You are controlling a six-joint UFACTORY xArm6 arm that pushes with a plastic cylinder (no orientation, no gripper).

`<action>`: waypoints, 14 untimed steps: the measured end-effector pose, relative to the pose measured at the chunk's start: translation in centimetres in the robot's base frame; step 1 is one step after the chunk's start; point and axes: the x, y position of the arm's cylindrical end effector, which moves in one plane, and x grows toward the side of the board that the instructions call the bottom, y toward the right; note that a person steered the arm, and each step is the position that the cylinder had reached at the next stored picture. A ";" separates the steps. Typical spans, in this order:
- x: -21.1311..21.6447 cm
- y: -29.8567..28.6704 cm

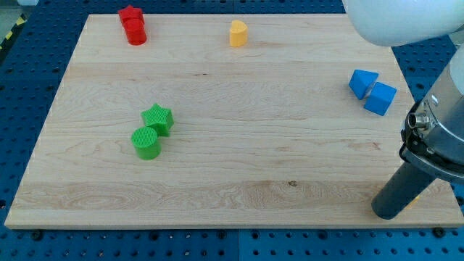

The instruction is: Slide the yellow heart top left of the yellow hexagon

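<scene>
The yellow heart [238,33] sits near the view's top edge of the wooden board [239,167], a little right of the middle. My tip [387,212] rests at the board's bottom right corner, far from the heart. A thin sliver of a yellow block [417,198] shows just right of the rod's lower end. The rod hides most of it, so I cannot make out its shape.
A red star [130,14] and a red cylinder [135,32] touch at the top left. A green star [158,118] and a green cylinder [146,143] touch at the left middle. Two blue blocks [372,90] sit together at the right edge. The arm's white body [406,18] hangs over the top right.
</scene>
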 end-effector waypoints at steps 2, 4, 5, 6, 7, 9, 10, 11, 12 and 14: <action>-4.5 -3.0; -15.8 -7.0; -20.3 -11.6; -22.6 -18.1; -23.9 -18.9; -31.9 -24.5; -34.6 -26.3; -36.9 -23.0; -36.4 -21.3; -34.1 -15.8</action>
